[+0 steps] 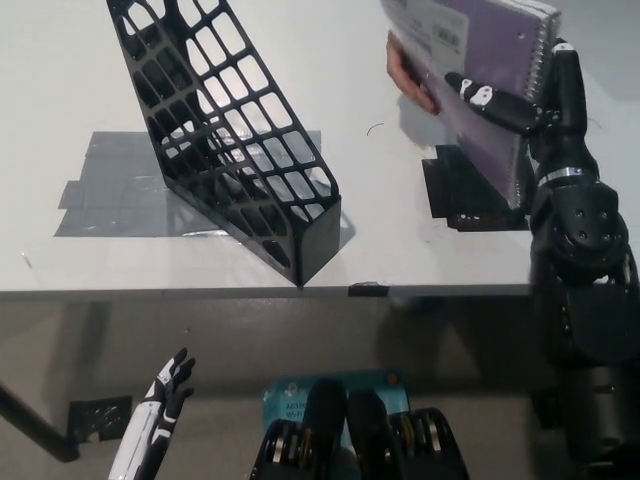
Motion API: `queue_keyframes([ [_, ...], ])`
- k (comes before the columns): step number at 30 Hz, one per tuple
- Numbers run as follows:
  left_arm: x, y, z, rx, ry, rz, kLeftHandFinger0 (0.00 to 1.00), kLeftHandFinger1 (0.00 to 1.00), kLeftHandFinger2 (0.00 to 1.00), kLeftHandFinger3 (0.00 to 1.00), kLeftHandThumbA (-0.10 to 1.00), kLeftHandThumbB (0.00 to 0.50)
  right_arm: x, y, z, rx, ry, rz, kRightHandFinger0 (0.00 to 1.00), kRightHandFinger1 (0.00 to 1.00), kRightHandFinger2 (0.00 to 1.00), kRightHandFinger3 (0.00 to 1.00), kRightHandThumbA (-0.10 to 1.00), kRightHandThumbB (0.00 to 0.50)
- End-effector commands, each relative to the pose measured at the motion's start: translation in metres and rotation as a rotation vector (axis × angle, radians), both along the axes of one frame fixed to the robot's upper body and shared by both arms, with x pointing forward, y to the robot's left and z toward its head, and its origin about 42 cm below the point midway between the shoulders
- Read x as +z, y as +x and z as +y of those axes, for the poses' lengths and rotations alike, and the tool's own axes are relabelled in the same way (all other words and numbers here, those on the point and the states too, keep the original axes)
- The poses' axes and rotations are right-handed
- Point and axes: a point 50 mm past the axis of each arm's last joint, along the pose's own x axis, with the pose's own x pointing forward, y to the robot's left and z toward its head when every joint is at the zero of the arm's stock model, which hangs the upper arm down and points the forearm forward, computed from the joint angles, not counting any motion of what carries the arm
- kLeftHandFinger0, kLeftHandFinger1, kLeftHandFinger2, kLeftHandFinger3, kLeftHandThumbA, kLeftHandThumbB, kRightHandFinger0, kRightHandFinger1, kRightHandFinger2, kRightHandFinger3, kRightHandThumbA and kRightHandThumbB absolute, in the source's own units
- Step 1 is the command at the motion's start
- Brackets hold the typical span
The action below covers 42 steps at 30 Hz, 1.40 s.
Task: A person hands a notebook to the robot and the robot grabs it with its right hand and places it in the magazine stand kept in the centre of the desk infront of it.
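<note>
A purple spiral-bound notebook [478,60] is held up above the table's right side, with its wire binding toward the right. My black right hand [512,105] is partly closed on its lower right part, fingers lying across the cover. A person's hand [408,72] still grips the notebook's left edge. The black mesh magazine stand [222,130] stands left of centre on the white desk, leaning, with its open top away from me. My white left hand [160,412] hangs below the desk edge at the lower left, fingers apart, holding nothing.
Grey tape patch [120,195] lies under and left of the stand. A black tape square [478,190] sits on the desk under the notebook. The desk's front edge [200,292] runs across the picture's middle.
</note>
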Motion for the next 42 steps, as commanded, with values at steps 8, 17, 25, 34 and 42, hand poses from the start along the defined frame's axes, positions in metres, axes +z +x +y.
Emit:
queue_keyframes([
  [8, 0.012, 0.009, 0.006, -0.003, -0.011, -0.069, 0.94, 1.0, 1.0, 1.0, 1.0, 0.494, 0.121, -0.06, 0.023, 0.246, 0.311, -0.325, 0.0, 0.0, 0.0, 0.0, 0.96, 0.088],
  [17, 0.014, 0.013, 0.006, -0.01, 0.001, -0.075, 0.93, 1.0, 1.0, 1.0, 1.0, 0.491, 0.151, -0.084, 0.027, 0.282, 0.363, -0.398, 0.0, 0.0, 0.0, 0.0, 0.94, 0.072],
  [25, 0.016, 0.014, 0.007, -0.014, 0.006, -0.08, 0.92, 1.0, 1.0, 1.0, 1.0, 0.499, 0.155, -0.088, 0.035, 0.291, 0.441, -0.403, 0.0, 0.0, 0.0, 0.0, 0.9, 0.068],
  [34, 0.017, 0.016, 0.007, -0.014, 0.011, -0.084, 0.92, 0.99, 1.0, 1.0, 1.0, 0.5, 0.168, -0.09, 0.056, 0.29, 0.528, -0.434, 0.0, 0.0, 0.0, 0.0, 0.85, 0.08],
  [42, 0.018, 0.018, 0.005, -0.018, 0.011, -0.088, 0.92, 0.99, 1.0, 1.0, 1.0, 0.5, 0.168, -0.089, 0.085, 0.28, 0.595, -0.392, 0.0, 0.0, 0.0, 0.0, 0.84, 0.067],
])
